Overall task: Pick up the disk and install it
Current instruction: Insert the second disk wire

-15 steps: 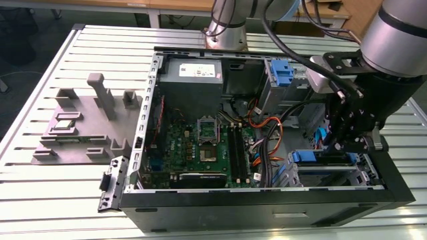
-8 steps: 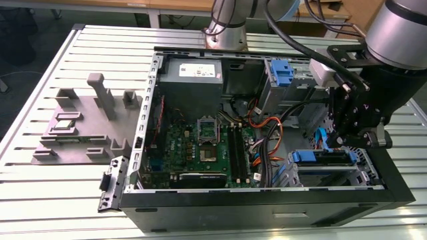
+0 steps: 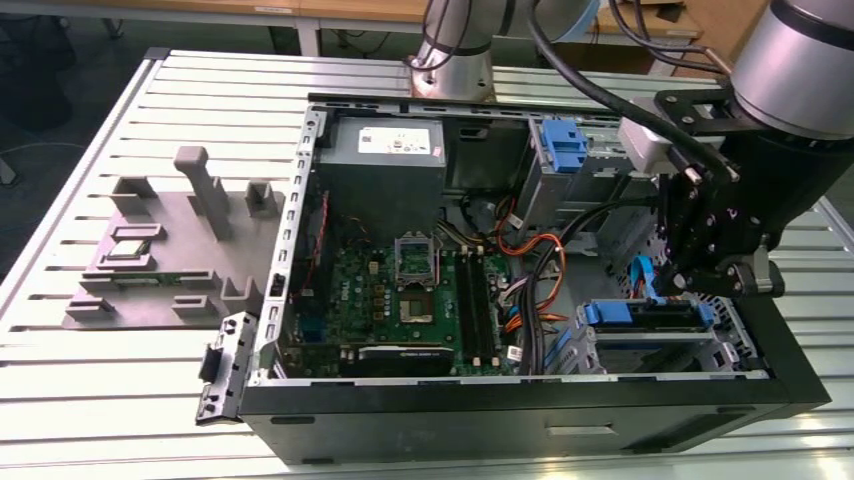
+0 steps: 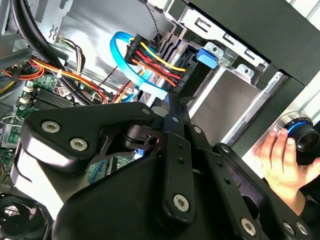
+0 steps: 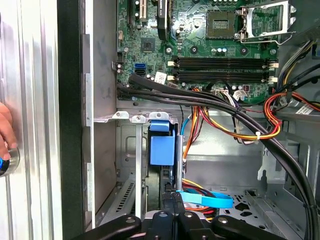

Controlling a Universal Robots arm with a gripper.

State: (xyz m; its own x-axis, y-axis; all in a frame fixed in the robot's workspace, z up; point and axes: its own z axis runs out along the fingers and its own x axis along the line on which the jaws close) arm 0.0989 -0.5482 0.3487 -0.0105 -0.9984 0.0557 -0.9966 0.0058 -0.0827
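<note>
Inside the open black computer case, at the exterior view's right, we saw our black gripper lowered beside the metal drive cage. We could not tell how its jaws stood. A person's hand held a round black object beside the case.

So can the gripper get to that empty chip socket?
Probably yes. The case is open and nothing covers the socket. The gripper sits by the drive cage, with cables lying between.

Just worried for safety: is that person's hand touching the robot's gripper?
Apart. In the first wrist view the hand lies outside the case wall, the gripper inside it.
</note>
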